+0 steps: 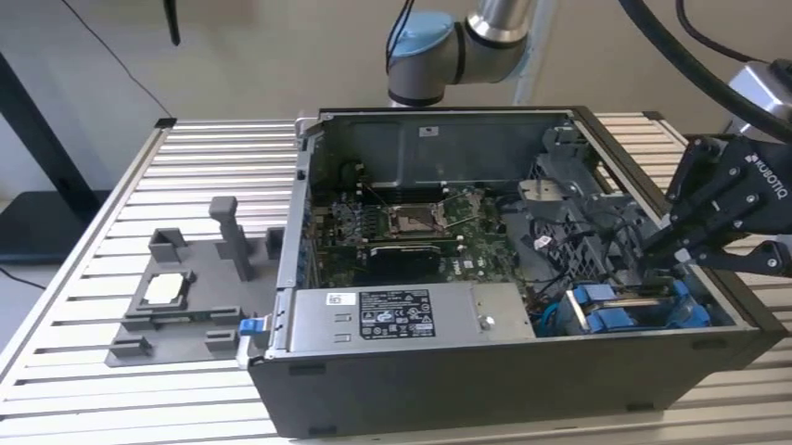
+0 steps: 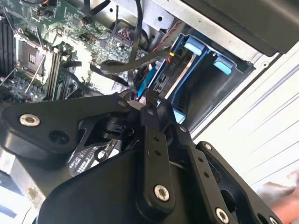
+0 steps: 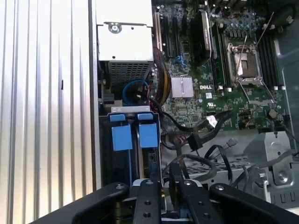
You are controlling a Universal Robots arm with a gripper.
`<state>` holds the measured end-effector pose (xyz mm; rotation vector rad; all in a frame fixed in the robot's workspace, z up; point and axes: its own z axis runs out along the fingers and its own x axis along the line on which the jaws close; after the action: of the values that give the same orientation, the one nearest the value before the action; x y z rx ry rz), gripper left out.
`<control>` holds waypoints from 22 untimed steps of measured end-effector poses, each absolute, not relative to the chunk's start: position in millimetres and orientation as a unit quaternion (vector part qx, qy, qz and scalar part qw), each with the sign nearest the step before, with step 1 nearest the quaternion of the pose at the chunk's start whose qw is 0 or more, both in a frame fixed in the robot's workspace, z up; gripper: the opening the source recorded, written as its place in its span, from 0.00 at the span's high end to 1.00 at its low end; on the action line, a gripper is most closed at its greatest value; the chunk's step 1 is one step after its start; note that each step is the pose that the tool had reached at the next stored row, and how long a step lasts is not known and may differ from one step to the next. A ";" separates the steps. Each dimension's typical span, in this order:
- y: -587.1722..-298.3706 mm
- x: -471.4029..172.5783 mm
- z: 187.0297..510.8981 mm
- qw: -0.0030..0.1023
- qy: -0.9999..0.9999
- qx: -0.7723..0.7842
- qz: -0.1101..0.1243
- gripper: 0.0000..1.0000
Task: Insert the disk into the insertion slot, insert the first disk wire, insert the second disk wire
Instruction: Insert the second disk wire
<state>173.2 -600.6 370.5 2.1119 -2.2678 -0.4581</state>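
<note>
Gripper [image 1: 654,258] pinched narrow above the insertion slot [image 3: 127,110], at the exterior view's right.
Disk [image 3: 148,136] looks seated in its bay; black wires [image 3: 201,136] lie loose beside it, so plugging seems left.

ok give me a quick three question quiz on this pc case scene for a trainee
1. True or false: the gripper is over the motherboard's CPU socket.
2. Where is the disk? A: on the slatted table. B: in the insertion slot. C: on top of the power-supply box.
3. Fill in: the plastic carrier round the disk is coloured ____.

Key
1. False: it is at the insertion slot, by the disk.
2. B
3. blue
</note>
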 end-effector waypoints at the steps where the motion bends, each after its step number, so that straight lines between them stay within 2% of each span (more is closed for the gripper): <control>1: -600.7 173.2 370.5 0.004 -0.724 0.674 -0.146 0.77; 7: -594.1 165.6 370.5 0.001 -0.724 0.675 -0.143 0.77; 15: -571.0 150.2 370.5 -0.004 -0.724 0.676 -0.138 0.77; 22: -564.0 143.3 382.7 -0.007 -0.724 0.676 -0.136 0.77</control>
<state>143.3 -564.0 382.7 2.1341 -2.2846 -0.4296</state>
